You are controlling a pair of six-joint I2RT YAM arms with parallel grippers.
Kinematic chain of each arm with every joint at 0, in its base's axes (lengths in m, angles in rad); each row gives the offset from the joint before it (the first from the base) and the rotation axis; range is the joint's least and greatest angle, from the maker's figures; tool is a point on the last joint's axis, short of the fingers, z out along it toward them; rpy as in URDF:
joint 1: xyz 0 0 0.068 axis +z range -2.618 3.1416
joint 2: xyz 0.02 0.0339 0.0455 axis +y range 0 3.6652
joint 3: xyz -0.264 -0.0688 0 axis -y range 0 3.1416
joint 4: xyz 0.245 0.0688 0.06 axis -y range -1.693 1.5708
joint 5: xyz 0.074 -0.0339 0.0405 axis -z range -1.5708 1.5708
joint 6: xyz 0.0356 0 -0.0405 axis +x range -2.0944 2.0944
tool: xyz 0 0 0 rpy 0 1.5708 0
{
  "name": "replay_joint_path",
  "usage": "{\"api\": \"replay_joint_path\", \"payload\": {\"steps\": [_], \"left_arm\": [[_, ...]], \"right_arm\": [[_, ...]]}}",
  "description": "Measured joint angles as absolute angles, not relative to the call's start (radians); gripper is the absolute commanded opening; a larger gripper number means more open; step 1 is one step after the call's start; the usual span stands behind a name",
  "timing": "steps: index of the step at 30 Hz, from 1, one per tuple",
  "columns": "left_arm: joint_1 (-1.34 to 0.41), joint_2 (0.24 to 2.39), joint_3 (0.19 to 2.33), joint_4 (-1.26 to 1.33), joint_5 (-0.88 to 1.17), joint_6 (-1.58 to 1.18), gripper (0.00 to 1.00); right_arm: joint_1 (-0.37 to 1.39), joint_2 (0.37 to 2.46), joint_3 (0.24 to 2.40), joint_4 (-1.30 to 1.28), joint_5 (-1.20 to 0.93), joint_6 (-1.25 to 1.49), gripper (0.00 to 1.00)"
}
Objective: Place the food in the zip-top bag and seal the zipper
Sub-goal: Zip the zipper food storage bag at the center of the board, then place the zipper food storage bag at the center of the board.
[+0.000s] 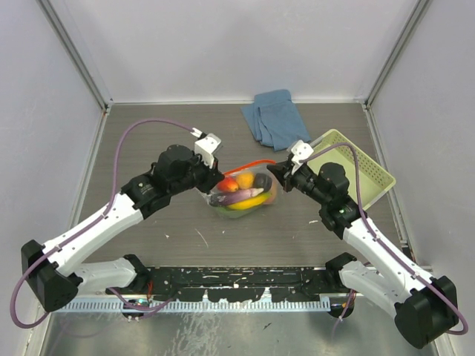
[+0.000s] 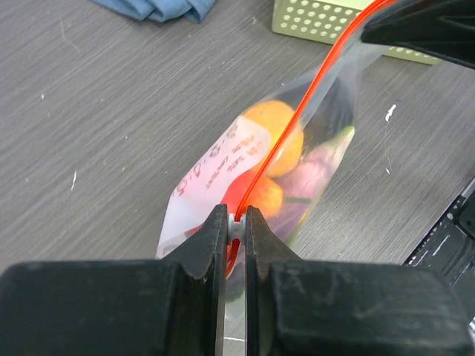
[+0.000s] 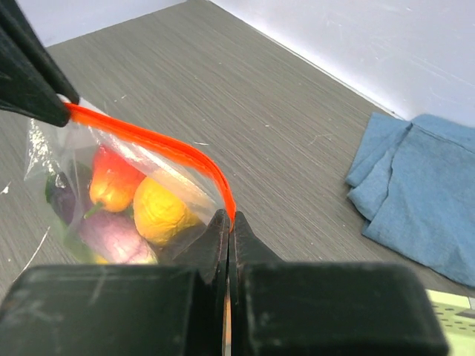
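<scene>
- How does the zip-top bag (image 1: 217, 199) look?
- Clear and crinkly, hanging above the worktop (image 1: 148, 141) between both jaws; its orange-red zipper (image 2: 300, 111) is stretched taut.
- What's inside?
- Food (image 3: 159, 211); orange, red, yellow and purple pieces.
- And the jaws?
- Left jaws pinch the white slider (image 2: 236, 225); right jaws clamp the zipper's other end.

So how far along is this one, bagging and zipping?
Done: the food sits inside the bag. In hand: the left gripper pinches the white slider at one end of the orange zipper, while the right gripper clamps the other end. Left: confirming the seal; I cannot tell whether the strip is closed along its length.
</scene>
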State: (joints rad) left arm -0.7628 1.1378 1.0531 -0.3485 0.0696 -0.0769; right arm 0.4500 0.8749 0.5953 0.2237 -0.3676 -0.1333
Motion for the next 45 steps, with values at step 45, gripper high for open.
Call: {"api": "replay_joint_path", "payload": {"steps": [45], "left_arm": [[-0.756,0.978,0.934,-0.576,-0.155,-0.484,0.01]], "right_arm": [[0.43,1.118,0.939,-0.253,-0.18,0.067,0.01]]}}
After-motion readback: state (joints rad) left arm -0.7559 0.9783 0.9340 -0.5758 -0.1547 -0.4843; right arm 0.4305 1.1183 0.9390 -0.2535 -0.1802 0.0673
